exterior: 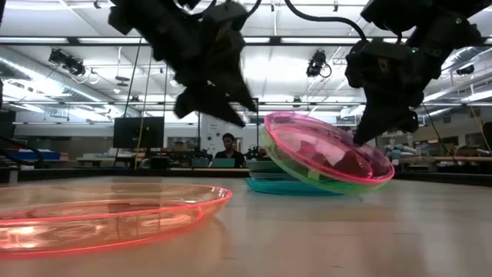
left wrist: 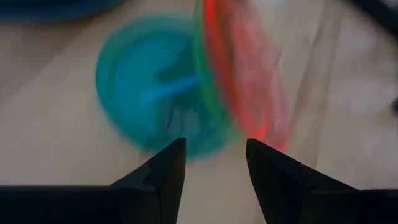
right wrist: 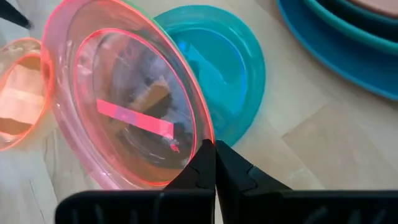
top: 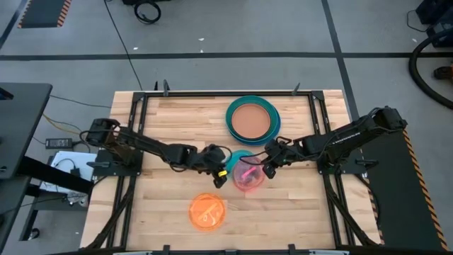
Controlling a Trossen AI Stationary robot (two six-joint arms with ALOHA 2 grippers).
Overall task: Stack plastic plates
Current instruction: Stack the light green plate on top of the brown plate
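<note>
A small pink plate (right wrist: 124, 106) is tilted at mid-table, with a green rim (exterior: 307, 175) showing right beneath it. My right gripper (right wrist: 214, 144) is shut on it. Behind it a small cyan plate (right wrist: 217, 68) lies flat on the table. My left gripper (left wrist: 216, 144) hovers open by the pink plate's raised edge (exterior: 270, 120), nothing between its fingers. An orange plate (top: 207, 211) lies flat near the front edge. At the far side a peach plate (top: 251, 119) rests on teal and blue plates. My right gripper pinches the pink plate's rim (right wrist: 198, 134) between its two shut fingers, on the side toward the table's right, slanting up from there. The plate is tilted, its left edge raised and its right edge low (exterior: 384, 173). Whether the green-rimmed plate is pinched too, I cannot tell.
The bare wooden table (top: 163, 205) has room at the near left and near right. A metal frame (top: 134, 113) runs along the table's edges. In the low view a person (exterior: 228, 146) sits far behind the table.
</note>
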